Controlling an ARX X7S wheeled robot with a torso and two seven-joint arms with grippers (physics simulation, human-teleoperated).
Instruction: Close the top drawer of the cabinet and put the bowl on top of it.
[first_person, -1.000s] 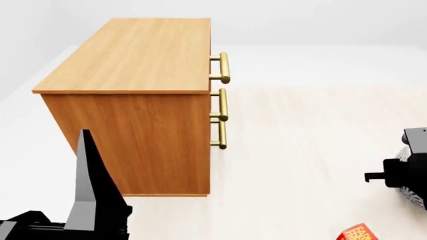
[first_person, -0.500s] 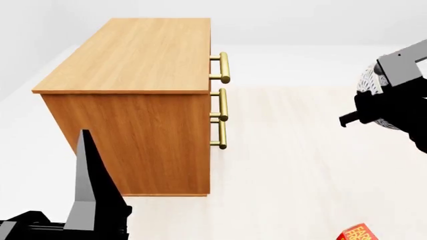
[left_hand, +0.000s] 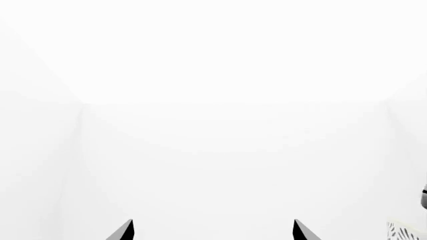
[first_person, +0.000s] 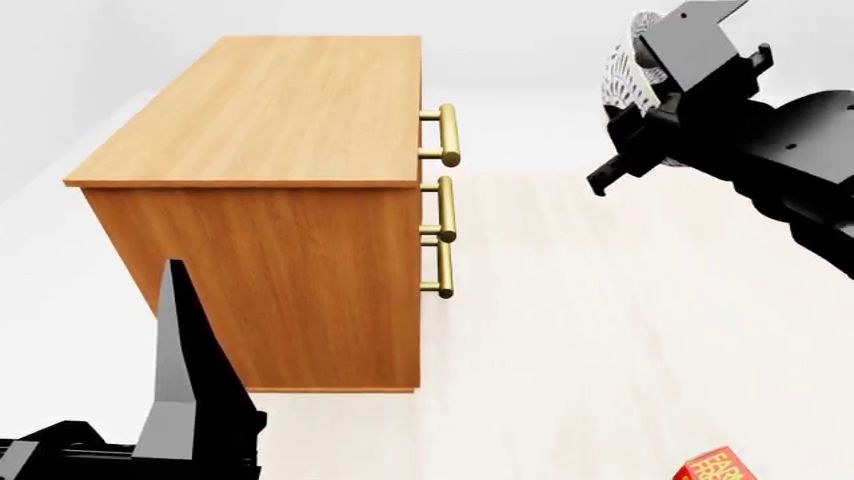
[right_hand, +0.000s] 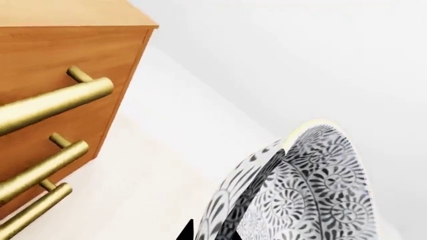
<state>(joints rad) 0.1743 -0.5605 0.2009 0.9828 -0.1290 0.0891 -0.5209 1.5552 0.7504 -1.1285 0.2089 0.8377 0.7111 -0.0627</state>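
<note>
The orange-brown cabinet (first_person: 267, 120) stands at the left in the head view, its flat top bare. The top drawer (right_hand: 47, 50) lies flush with the two drawers under it, and its brass handle (first_person: 447, 135) sticks out to the right. My right gripper (first_person: 657, 85) hangs high, to the right of the cabinet and apart from it. It is shut on the rim of the black-patterned white bowl (first_person: 623, 75), which is tipped on edge. In the right wrist view the bowl (right_hand: 313, 185) fills the space beside my fingertips (right_hand: 185, 233). My left gripper (left_hand: 212, 231) is open and holds nothing.
Pale floor (first_person: 601, 300) spreads to the right of the cabinet. A red printed box (first_person: 714, 467) lies at the bottom right edge. My left arm's long dark finger (first_person: 180, 350) rises in front of the cabinet's side panel. White walls stand behind.
My right arm has risen from low at the right edge, carrying the bowl up and to the left, toward the height of the cabinet top. The left arm and the cabinet have not moved.
</note>
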